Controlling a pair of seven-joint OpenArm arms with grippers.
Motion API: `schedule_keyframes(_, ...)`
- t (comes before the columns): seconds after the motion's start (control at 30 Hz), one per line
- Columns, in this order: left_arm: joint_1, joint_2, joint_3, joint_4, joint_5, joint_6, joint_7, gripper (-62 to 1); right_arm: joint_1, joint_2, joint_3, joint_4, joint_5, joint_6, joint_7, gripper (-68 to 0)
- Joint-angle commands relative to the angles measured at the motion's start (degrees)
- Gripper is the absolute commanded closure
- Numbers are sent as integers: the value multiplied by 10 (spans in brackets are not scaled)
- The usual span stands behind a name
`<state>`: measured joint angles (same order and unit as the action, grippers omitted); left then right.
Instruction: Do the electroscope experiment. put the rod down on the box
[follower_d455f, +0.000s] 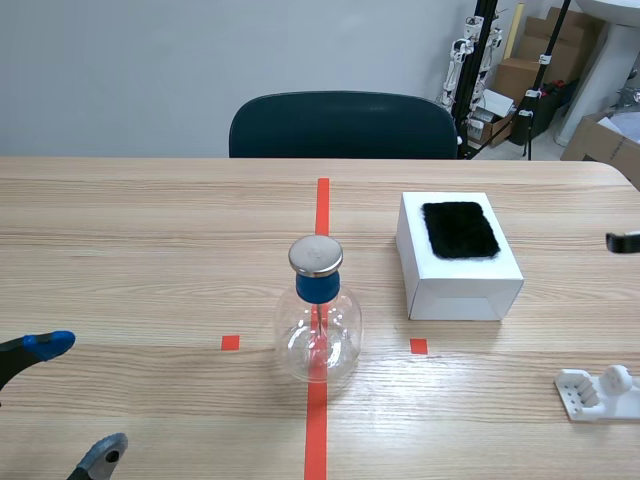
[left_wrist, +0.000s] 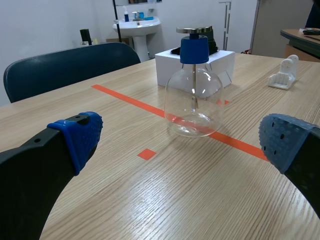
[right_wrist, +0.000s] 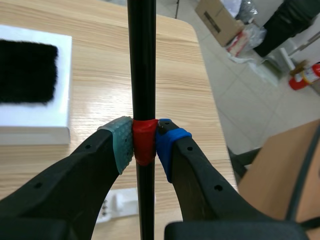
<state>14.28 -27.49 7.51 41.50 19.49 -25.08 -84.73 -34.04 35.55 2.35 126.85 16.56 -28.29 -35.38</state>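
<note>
Black and thin, the rod (right_wrist: 142, 65) stands upright in my right claw (right_wrist: 144, 146), whose 2 pads clamp it at a red tape band (right_wrist: 143, 142) wrapped round the shaft. It hangs above the right part of the bench (right_wrist: 165, 85), beside the white box (follower_d455f: 458, 262) and not over it.

I judge the rod light and stiff, probably smooth plastic, so it could twist or slide between the pads if I tilt it fast. The red band should give a better bite, so that is the place to hold. The rod runs long on both sides of the grip, so its ends will swing wide when I turn my wrist.

On its lid the box carries a black fur patch (follower_d455f: 460, 229). That soft patch should stop a round rod from rolling, so laying it flat there seems safest.

The glass electroscope flask (follower_d455f: 318, 325) with its metal cap stands well apart from the box and looks fragile, so the rod ends must stay away from it. My left claw (left_wrist: 182, 142) hangs wide open and empty, low over the bench with the flask ahead of it.
</note>
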Motion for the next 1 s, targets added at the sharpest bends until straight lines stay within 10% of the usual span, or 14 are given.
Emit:
schedule_keyframes(0.0, 0, -5, -5, 8, -4, 1, -12, -623, 28, 14, 4, -18, 24, -6, -7, -60)
schedule_keyframes(0.27, 0, -5, -5, 8, -4, 1, -12, -623, 135, 23, 2, -117, 129, -1, -88, -59)
schedule_keyframes(0.53, 0, -5, -5, 8, -4, 1, -12, -623, 218, 46, -49, -176, 137, 116, -184, -59)
schedule_keyframes(0.97, 0, -5, -5, 8, -4, 1, -12, -623, 384, 72, -176, -330, 137, 199, -223, -60)
